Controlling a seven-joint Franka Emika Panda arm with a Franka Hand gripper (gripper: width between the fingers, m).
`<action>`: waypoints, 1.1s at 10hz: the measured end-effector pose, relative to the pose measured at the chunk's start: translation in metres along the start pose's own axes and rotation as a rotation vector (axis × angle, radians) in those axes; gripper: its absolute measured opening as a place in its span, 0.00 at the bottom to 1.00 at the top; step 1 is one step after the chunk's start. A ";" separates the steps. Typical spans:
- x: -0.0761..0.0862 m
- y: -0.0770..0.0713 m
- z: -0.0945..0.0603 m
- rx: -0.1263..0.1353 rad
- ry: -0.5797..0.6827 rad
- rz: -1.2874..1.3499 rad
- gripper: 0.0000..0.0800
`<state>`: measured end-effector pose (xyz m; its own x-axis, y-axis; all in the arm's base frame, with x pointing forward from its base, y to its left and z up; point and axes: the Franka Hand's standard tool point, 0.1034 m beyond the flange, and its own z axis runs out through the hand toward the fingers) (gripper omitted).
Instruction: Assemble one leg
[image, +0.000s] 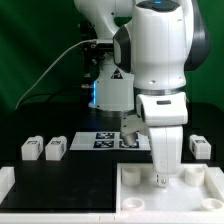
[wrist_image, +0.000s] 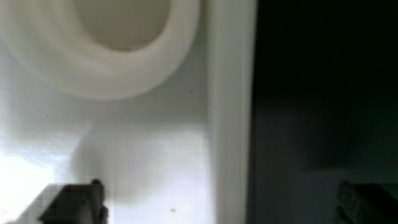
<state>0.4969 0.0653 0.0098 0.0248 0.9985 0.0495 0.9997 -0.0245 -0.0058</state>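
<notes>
One arm (image: 160, 60) reaches down over the white panel (image: 195, 192), probably to take its rim (wrist_image: 228, 110). The fingers (wrist_image: 71, 203) stand apart astride it, holding nothing. Three legs (image: 55, 148) lie untouched on the dark surface (image: 80, 188), two at the exterior view's left and one at its right.

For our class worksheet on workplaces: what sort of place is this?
Probably a robotics lab bench: a large white robot arm over a black table, a plain green backdrop curtain, and the thin flat white marker board carrying square tags.
</notes>
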 end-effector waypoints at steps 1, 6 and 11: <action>-0.001 0.005 -0.011 -0.015 -0.002 0.086 0.81; 0.061 -0.014 -0.040 -0.060 0.042 0.671 0.81; 0.100 -0.039 -0.031 0.016 0.068 1.334 0.81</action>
<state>0.4604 0.1651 0.0462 0.9774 0.2064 0.0462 0.2101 -0.9725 -0.1003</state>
